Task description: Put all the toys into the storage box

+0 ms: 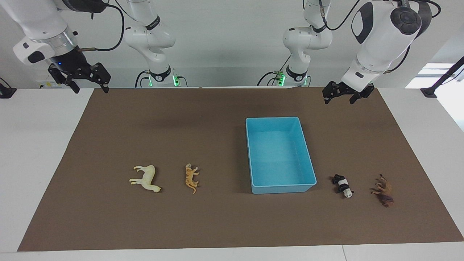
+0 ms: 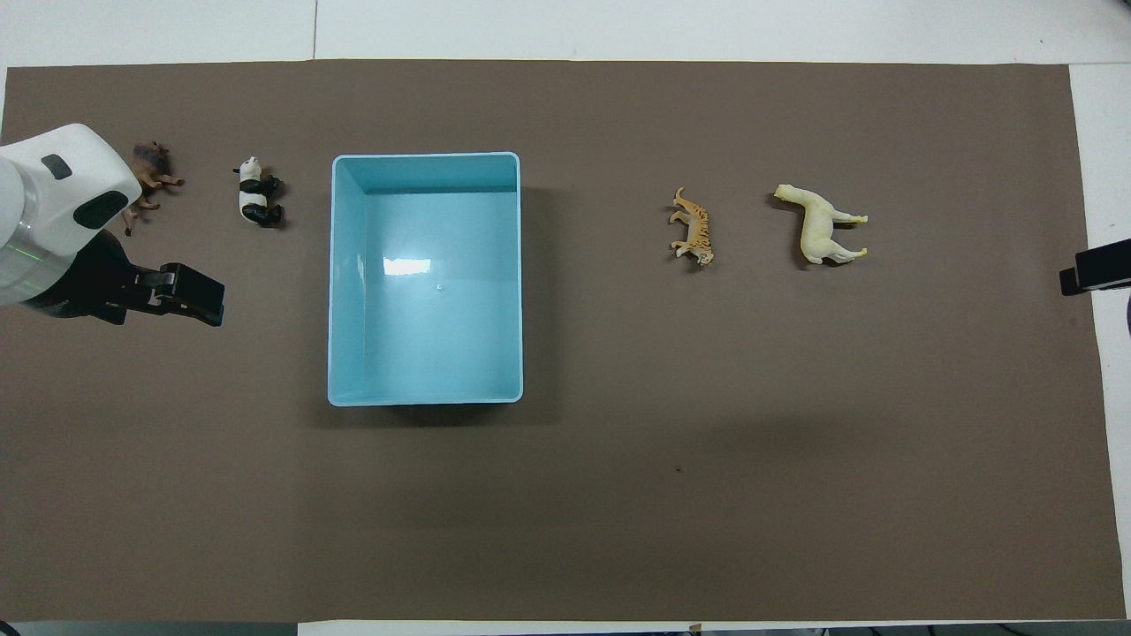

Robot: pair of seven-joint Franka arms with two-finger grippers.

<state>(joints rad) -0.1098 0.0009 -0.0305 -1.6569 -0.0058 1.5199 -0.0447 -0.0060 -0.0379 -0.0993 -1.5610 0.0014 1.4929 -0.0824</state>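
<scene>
The light blue storage box (image 1: 279,159) (image 2: 433,309) stands empty on the brown mat. The cream horse (image 1: 145,178) (image 2: 822,227) and the orange tiger (image 1: 191,177) (image 2: 692,238) lie on their sides toward the right arm's end. The panda (image 1: 343,185) (image 2: 256,192) and the brown lion (image 1: 383,190) (image 2: 150,172) lie toward the left arm's end. In the overhead view the left arm partly covers the lion. My left gripper (image 1: 344,97) (image 2: 190,296) is open, empty, raised over the mat. My right gripper (image 1: 87,81) (image 2: 1091,269) is open, empty, raised over the mat's edge.
The brown mat (image 1: 181,224) (image 2: 707,486) covers most of the white table (image 1: 36,163). The four toys lie in a row level with the end of the box farthest from the robots. Bare mat lies between the box and the robots.
</scene>
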